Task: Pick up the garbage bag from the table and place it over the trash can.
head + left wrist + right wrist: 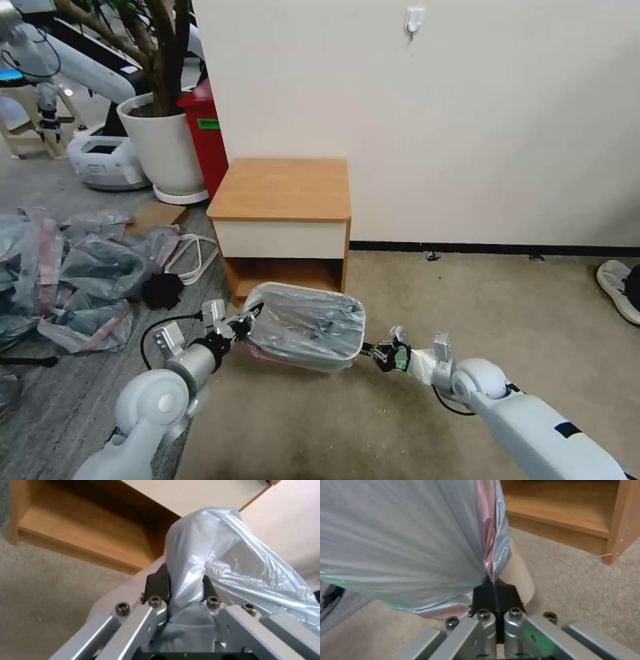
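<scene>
I see the garbage bag (308, 325) stretched over the trash can (303, 360) on the carpet before the desk (283, 190). Left tool (252, 313) and right tool (368, 351) each pinch its rim at opposite ends.

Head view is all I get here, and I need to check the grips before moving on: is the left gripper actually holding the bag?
Observer: Yes. The left gripper is pinched shut on a bunched fold of the garbage bag.
Operator: And the right one?
Observer: The right gripper is shut on the bag's edge, right at the pink band.
Operator: Is the trash can under that edge?
Observer: Its beige wall shows just behind the right fingers, below the bag.
</scene>
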Robot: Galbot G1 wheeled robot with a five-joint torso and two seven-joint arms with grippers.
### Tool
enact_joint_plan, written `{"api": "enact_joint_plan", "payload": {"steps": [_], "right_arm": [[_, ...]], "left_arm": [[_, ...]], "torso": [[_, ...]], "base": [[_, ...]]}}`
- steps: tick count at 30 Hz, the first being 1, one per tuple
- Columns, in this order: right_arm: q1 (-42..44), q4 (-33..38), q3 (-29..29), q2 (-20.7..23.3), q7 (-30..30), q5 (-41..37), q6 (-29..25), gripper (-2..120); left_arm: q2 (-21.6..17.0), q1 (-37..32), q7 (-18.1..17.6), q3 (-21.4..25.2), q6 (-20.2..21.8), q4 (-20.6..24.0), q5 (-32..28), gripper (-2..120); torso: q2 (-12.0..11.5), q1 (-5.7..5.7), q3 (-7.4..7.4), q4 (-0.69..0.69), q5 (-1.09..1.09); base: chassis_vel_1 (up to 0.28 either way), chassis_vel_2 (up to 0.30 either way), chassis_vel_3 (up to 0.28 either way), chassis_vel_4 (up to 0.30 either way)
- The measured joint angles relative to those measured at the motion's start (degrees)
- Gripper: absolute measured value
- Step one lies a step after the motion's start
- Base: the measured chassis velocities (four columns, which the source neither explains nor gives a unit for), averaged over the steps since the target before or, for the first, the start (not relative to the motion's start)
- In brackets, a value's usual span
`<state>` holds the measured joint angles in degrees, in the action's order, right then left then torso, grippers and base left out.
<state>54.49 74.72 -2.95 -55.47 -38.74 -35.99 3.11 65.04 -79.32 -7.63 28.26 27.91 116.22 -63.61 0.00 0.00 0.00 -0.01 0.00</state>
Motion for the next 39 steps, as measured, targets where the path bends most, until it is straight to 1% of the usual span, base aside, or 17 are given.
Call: {"api": "enact_joint_plan", "payload": {"steps": [6,11,13,14,16,17,19,21,23,27,28,29,32,33,35,37,39], "right_arm": [[-0.39,-0.47,-0.16,-0.41,1.05,1.31,-0.99,0],[-0.17,0.69,-0.18,0.11,2.43,-0.07,-1.71,0],[0.15,1.35,-0.19,0.47,3.31,-0.79,-2.02,8],[0.15,1.35,-0.19,0.47,3.31,-0.79,-2.02,8],[0.72,2.05,-0.14,0.90,4.69,-0.84,-2.56,18],[0.72,2.05,-0.14,0.90,4.69,-0.84,-2.56,18],[1.26,2.63,0.10,1.30,5.51,-0.91,-2.86,26],[2.03,3.42,0.79,2.13,6.39,-1.08,-3.36,38],[2.22,3.64,1.03,2.39,6.53,-1.13,-3.49,41],[3.46,5.23,2.36,3.48,7.52,-2.69,-3.76,59],[3.46,5.23,2.36,3.48,7.52,-2.69,-3.76,59],[3.80,5.65,2.64,3.63,7.61,-3.34,-3.78,63],[4.75,6.42,3.61,3.96,7.72,-4.00,-3.94,78],[4.75,6.42,3.61,3.96,7.72,-4.00,-3.94,78],[5.87,7.16,5.04,4.74,8.31,-4.05,-4.17,88],[6.37,7.55,5.94,5.23,8.76,-4.03,-4.29,91],[7.26,8.28,8.41,6.24,9.95,-3.00,-4.37,100]], "left_arm": [[-0.11,-0.02,-0.13,0.01,0.09,-0.01,-0.23,7],[-0.30,0.60,-0.12,0.05,-0.37,-0.99,0.75,7],[-0.20,1.04,-0.16,0.05,-0.58,-1.46,1.03,7],[-0.20,1.04,-0.16,0.05,-0.58,-1.46,1.03,7],[0.15,1.70,-0.24,0.14,-0.63,-1.92,1.11,7],[0.15,1.70,-0.24,0.14,-0.63,-1.92,1.11,7],[0.21,2.16,-0.29,0.27,-0.67,-2.31,1.14,7],[0.04,2.63,-0.30,0.45,-1.06,-3.10,1.27,7],[-0.02,2.76,-0.31,0.52,-1.23,-3.30,1.33,7],[-0.06,3.37,-0.39,0.59,-1.72,-4.30,1.86,6],[-0.06,3.37,-0.39,0.59,-1.72,-4.30,1.86,6],[-0.06,3.38,-0.42,0.58,-1.75,-4.42,2.07,6],[-0.07,3.37,-0.44,0.57,-1.92,-4.64,2.57,6],[-0.07,3.37,-0.44,0.57,-1.92,-4.64,2.57,6],[-0.18,3.32,-0.47,0.84,-2.29,-4.71,2.79,6],[-0.33,3.30,-0.48,0.98,-2.50,-4.76,2.95,6],[-0.65,3.29,-0.47,1.30,-2.88,-4.84,3.45,6]], "torso": [[0.00,0.00,0.00,0.01,0.00],[0.00,0.00,0.00,0.01,0.00],[0.00,0.00,0.00,0.00,0.00],[0.00,0.00,0.00,0.00,0.00],[0.00,0.00,0.00,0.01,0.00],[0.00,0.00,0.00,0.01,0.00],[0.00,0.00,0.00,0.00,0.00],[0.00,0.00,0.00,0.01,0.00],[0.00,0.00,0.00,0.00,0.00],[0.00,0.00,0.00,0.00,0.00],[0.00,0.00,0.00,0.00,0.00],[0.00,0.00,0.00,0.00,0.00],[0.00,0.00,0.00,0.01,0.01],[0.00,0.00,0.00,0.01,0.01],[0.00,0.00,0.00,0.01,0.01],[0.00,0.00,0.00,0.01,0.01],[0.00,0.00,0.00,0.00,0.01]], "base": [[0.000,0.000,0.000,0.000],[0.000,0.000,0.000,0.000],[0.000,0.000,0.000,0.000],[0.000,0.000,0.000,0.000],[0.000,0.000,0.000,0.000],[0.000,0.000,0.000,0.000],[0.000,0.000,0.000,0.000],[0.000,0.000,0.000,0.000],[0.000,0.000,0.000,0.000],[0.000,0.000,0.000,0.000],[0.000,0.000,0.000,0.000],[0.000,0.000,0.000,0.000],[0.000,0.000,0.000,0.000],[0.000,0.000,0.000,0.000],[0.000,0.000,0.000,0.000],[0.000,0.000,0.000,0.000],[0.000,0.000,0.000,0.000]]}}
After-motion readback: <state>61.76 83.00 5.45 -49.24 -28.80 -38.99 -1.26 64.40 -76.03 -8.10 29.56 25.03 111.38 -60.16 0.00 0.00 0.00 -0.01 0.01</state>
